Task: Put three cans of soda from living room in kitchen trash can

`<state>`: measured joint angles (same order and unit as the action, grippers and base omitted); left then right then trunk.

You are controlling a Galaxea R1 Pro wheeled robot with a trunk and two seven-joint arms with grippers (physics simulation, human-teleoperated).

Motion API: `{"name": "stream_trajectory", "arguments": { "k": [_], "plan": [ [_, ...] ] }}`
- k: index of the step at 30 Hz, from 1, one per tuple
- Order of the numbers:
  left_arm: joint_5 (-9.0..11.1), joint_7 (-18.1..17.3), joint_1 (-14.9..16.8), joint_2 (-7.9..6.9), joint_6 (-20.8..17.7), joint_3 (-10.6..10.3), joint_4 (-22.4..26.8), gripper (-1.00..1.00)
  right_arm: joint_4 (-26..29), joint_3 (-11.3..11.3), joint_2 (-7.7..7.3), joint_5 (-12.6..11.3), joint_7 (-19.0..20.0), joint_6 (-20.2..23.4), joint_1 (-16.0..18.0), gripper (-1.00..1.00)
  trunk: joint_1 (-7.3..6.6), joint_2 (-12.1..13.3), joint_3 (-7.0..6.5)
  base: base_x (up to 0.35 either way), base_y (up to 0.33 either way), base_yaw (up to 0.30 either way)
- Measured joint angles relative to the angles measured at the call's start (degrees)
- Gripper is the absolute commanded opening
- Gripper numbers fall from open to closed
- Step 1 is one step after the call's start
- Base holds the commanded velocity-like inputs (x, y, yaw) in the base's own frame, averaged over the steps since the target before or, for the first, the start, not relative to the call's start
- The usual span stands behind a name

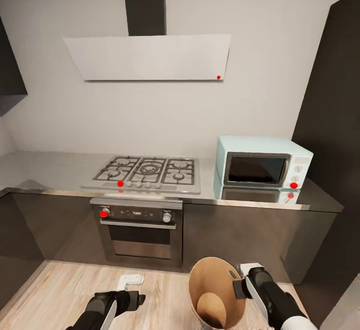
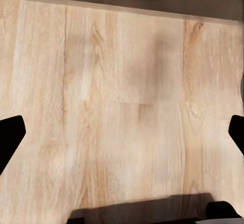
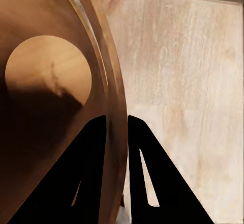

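On the kitchen floor (image 1: 75,280) before the oven (image 1: 140,232) — right end effector (image 3: 117,132) clamped on bin (image 1: 212,275) rim, left end effector (image 2: 122,132) apart, empty. Thin rim pinch — bin could swing, slip.

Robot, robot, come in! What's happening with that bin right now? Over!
Right gripper clamped on rim of tapered bin with brown wood-like inside, held tilted. Left gripper open, empty. No cans inside. Dark grey kitchen cabinets ahead.
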<state>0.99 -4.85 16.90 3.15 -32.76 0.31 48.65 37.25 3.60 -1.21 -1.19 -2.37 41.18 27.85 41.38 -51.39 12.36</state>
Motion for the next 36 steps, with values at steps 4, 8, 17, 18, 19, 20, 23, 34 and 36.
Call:
{"name": "stream_trajectory", "arguments": {
  "k": [4, 8, 17, 18, 19, 20, 23, 34, 36],
  "plan": [
    [-0.02, -0.05, 0.00, 0.00, -0.07, -0.03, 0.00, 1.00, -0.20, -3.63, -0.14, 0.01, -0.01, -0.05, 0.00, -1.00, 0.00, 0.00, 0.00, 0.000, 0.000, -0.284],
    [-0.04, -0.02, 0.00, 0.00, -0.10, -0.09, 0.01, 1.00, -0.40, -4.84, -0.18, -0.25, 0.00, -0.45, -0.81, -1.00, 0.00, 0.00, 0.01, 0.000, 0.000, -0.284],
    [0.05, 0.05, 0.00, 0.01, -0.04, -0.10, 0.04, 1.00, -0.97, -5.46, -0.22, -0.42, -0.07, -3.10, -1.86, -1.00, 0.00, 0.00, 0.00, 0.000, 0.000, -0.284],
    [0.05, 0.07, 0.01, -0.02, -0.05, -0.08, 0.04, 1.00, -1.06, -5.51, -0.26, -0.45, -0.07, -3.38, -1.89, -1.00, 0.00, 0.00, 0.00, 0.000, 0.000, -0.284],
    [0.05, 0.06, 0.00, -0.03, -0.06, -0.08, 0.04, 1.00, -1.10, -5.53, -0.29, -0.38, -0.08, -3.48, -1.90, -1.00, 0.00, 0.00, 0.00, 0.000, 0.000, -0.284],
    [0.05, 0.08, 0.00, -0.05, -0.08, -0.05, 0.04, 1.00, -1.16, -5.55, -0.35, -0.43, -0.07, -3.62, -1.92, -1.00, 0.00, 0.00, 0.00, 0.000, 0.000, -0.284],
    [0.00, 0.05, 0.02, -0.07, -0.09, -0.05, 0.04, 1.00, -1.21, -5.57, -0.42, -0.34, -0.08, -3.76, -1.95, -1.00, 0.00, 0.00, 0.00, 0.000, 0.000, -0.284],
    [-0.15, -0.20, 0.06, -0.08, -0.26, -0.05, -0.03, 1.00, -1.24, -6.74, -0.86, -0.56, 0.01, -4.12, -3.47, -1.00, 0.00, 0.00, 0.00, 0.000, 0.000, -0.284],
    [-0.18, -0.23, 0.06, -0.08, -0.32, -0.06, -0.01, 1.00, -1.27, -8.89, -1.39, 0.18, 1.78, -4.49, -3.73, -1.00, 0.00, 0.00, 0.00, 0.000, 0.000, -0.284]
  ]
}}
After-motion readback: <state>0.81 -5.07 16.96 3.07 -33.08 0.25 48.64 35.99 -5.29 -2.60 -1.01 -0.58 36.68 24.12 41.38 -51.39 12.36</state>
